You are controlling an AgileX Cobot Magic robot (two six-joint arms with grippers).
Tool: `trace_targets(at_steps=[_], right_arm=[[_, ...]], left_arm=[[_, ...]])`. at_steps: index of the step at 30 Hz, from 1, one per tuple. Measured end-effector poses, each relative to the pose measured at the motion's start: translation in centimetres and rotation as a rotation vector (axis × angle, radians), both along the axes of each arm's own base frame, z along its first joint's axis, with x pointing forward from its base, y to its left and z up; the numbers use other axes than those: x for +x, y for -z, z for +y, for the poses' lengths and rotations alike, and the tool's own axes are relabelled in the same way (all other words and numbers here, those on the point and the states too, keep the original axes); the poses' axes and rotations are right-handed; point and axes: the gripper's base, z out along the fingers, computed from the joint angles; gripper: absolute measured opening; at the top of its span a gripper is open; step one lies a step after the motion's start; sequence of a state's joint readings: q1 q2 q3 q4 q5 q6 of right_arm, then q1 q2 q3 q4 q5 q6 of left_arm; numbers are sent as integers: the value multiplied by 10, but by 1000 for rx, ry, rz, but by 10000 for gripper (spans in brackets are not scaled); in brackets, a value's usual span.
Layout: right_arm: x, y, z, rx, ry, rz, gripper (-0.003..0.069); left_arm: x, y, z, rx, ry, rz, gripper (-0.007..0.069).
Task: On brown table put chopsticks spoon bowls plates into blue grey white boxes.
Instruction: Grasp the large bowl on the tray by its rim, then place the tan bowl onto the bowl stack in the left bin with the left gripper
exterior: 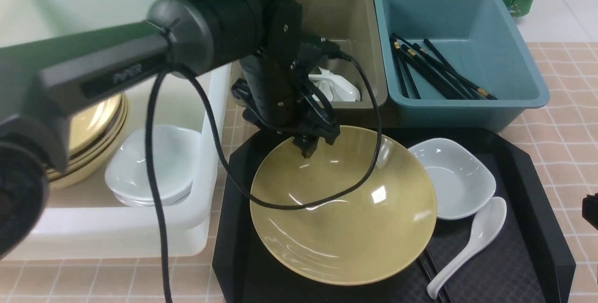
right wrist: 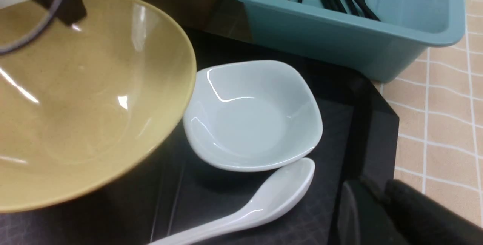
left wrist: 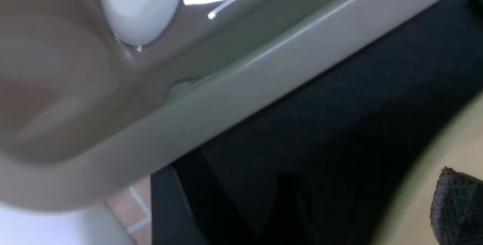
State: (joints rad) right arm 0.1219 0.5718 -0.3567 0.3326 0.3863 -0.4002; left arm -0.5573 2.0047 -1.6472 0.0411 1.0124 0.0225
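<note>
There, left tool (exterior: 314,146) by bowl (exterior: 343,205) rim.

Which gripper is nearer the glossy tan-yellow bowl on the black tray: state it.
Left. The left gripper is at the tan-yellow bowl's far rim; the right gripper is to the right of the small white dish, by the black tray's right edge.

The front camera looks from the robot's side, forward and down over the black tray (exterior: 233,256) toward the blue box (exterior: 448,13). The left wrist camera sits very close and blurred at the olive-grey box (left wrist: 241,86) rim. The right wrist camera looks low across the tray, sharing the tan bowl (exterior: 343,209), white plate (exterior: 455,179) and spoon (exterior: 472,242) with the front view.
</note>
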Motion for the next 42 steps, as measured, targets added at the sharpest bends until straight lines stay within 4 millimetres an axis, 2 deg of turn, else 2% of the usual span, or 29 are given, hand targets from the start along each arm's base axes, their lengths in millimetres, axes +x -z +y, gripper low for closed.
trace_targets(at_steps=[2,6,9,10,11,12,13,18,20,32,34,36,38,39,40,41,42], right_arm=[[0,0,0,0,0,0,121],[0,0,0,0,0,0,121],[0,0,0,0,0,0,123],[0,0,0,0,0,0,123],[0,0,0,1,0,0,125],[0,0,0,1,0,0,125],[0,0,0,1,0,0,126],[0,0,0,1,0,0,129],[0,0,0,1,0,0,131],[0,4,0,0,4,6,141],[-1,9,-1,-1,9,7,142],[0,10,-1,-1,13,1,144],[0,11,-2,-1,21,-14,145],[0,12,-2,-1,24,-18,145],[0,12,-2,-1,25,-18,145],[0,12,-2,-1,26,-21,145],[1,12,-2,1,27,-23,146]], left_arm=[[1,11,-2,4,-1,31,422],[1,20,-6,-10,11,75,380],[-1,22,-7,-18,40,96,271],[-2,22,-7,-16,47,98,263],[-3,20,-7,-18,56,110,204],[-4,19,-7,-20,56,112,197],[-7,14,-8,-40,50,126,146],[-15,-6,-6,-79,70,128,59],[-20,-21,-6,-112,88,111,19],[-39,-103,24,-387,205,-21,8],[-44,-128,47,-419,192,-89,8],[-44,-143,68,-426,150,-139,8],[-48,-165,101,-428,74,-225,8],[-51,-185,142,-420,-52,-317,8],[-53,-194,167,-414,-139,-363,8],[-53,-196,182,-409,-196,-384,8],[-57,-204,215,-400,-331,-426,8]])
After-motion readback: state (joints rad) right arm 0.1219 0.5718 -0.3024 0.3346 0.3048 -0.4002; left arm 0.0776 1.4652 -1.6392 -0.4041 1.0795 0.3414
